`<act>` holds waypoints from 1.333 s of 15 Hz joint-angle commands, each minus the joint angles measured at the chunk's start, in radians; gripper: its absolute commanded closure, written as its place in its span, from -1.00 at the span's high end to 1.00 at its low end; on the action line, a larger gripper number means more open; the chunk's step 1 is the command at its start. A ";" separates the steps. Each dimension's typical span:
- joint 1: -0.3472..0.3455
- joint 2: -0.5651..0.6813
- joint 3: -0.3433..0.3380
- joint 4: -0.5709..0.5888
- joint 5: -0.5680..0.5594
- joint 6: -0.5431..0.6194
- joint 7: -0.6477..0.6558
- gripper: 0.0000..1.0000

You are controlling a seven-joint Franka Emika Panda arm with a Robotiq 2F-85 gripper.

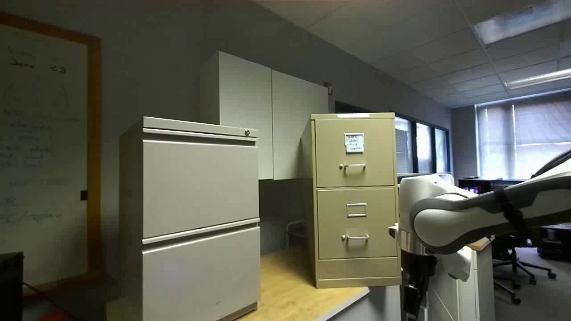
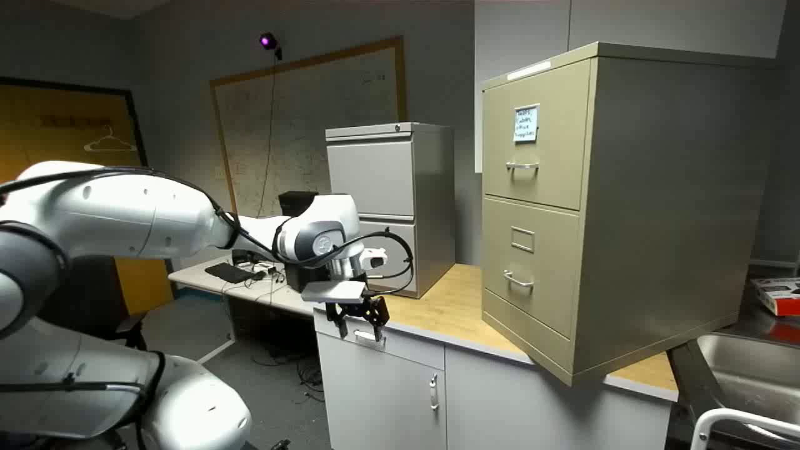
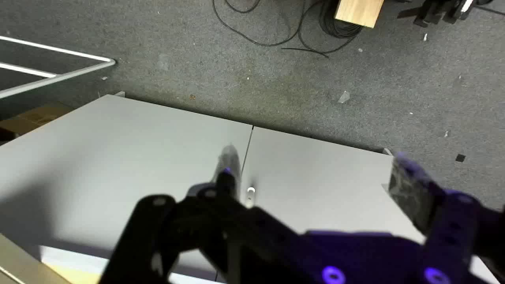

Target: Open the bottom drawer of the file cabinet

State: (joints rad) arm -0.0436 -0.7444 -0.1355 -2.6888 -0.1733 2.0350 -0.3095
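Fingers [image 3: 410, 193]: apart, well away from handle [image 1: 358, 238].
Bottom drawer [image 1: 357, 226]: shut; I'd hook its handle squarely, pull straight.
Cabinet [image 2: 662, 206]: overhangs surface [image 2: 451, 306]; I'd go slow, might tip.

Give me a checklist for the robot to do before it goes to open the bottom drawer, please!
1. Bottom drawer shut at the start: ok.
2. Gripper open, holding nothing: ok.
3. Gripper at the handle of that drawer: not ok, it's well apart from it.
4. Drawer unlocked: cannot tell.
5. File cabinet completely on the counter: not ok, a front corner sticks out past the edge.
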 commanded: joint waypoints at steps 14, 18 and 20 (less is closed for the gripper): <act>-0.029 0.050 -0.054 0.033 0.027 0.033 0.024 1.00; -0.045 0.120 -0.129 0.103 0.067 0.094 -0.006 1.00; -0.041 0.161 -0.174 0.159 0.111 0.134 -0.026 1.00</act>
State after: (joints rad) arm -0.0855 -0.6685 -0.2598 -2.6306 -0.1255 2.1353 -0.3006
